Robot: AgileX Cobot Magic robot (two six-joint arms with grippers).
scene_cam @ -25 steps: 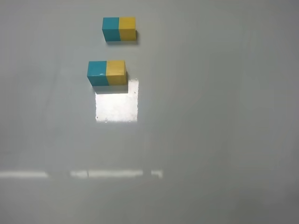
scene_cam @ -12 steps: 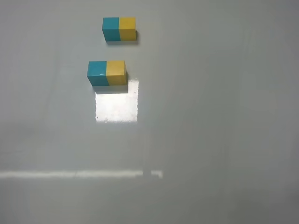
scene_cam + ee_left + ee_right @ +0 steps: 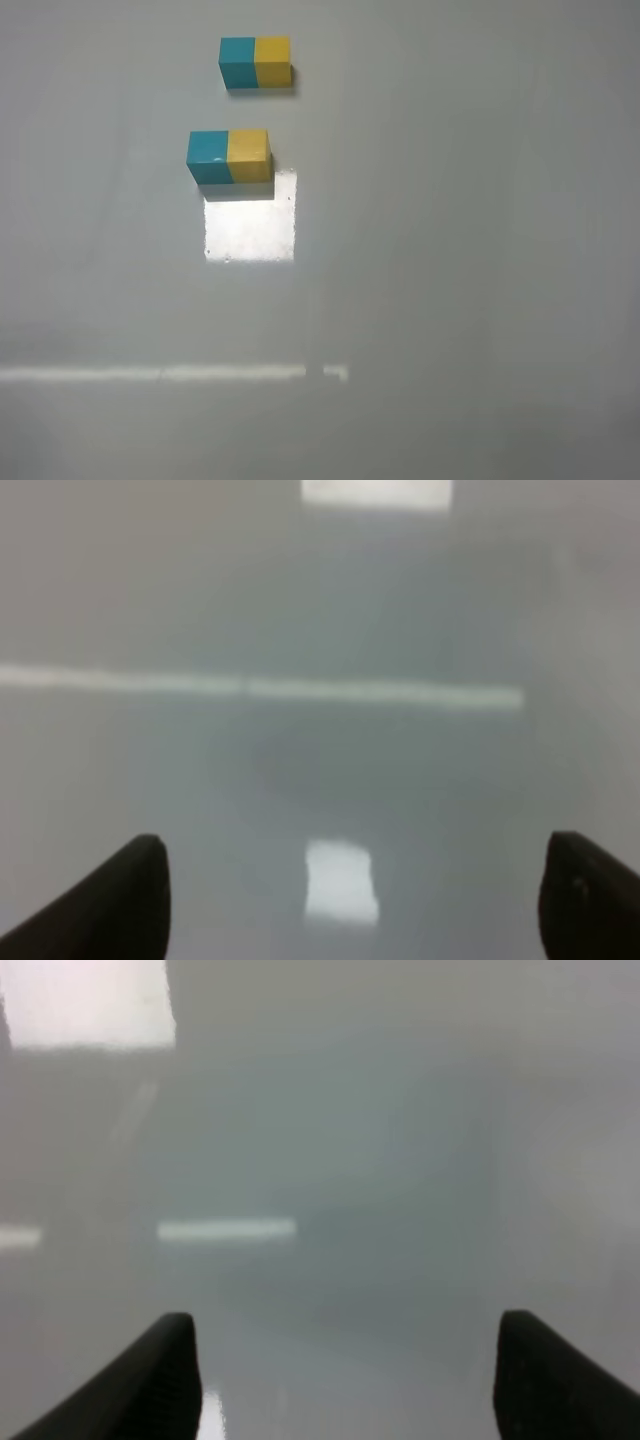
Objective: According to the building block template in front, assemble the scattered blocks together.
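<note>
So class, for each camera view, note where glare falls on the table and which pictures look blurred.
Exterior high view: sharp; a bright square of glare sits just below the nearer teal and yellow blocks, and a thin streak crosses lower down. Left wrist view: soft, with a pale streak across the table. Right wrist view: blurred, with glare in one corner.

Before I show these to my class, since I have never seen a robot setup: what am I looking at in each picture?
One picture looks down from a camera mounted high; the other two come from cameras on the robot's two arms. On the grey table sit two teal-and-yellow bars: the farther template and, nearer, the teal cube and yellow cube side by side. The left end effector and right end effector are open, holding nothing.
</note>
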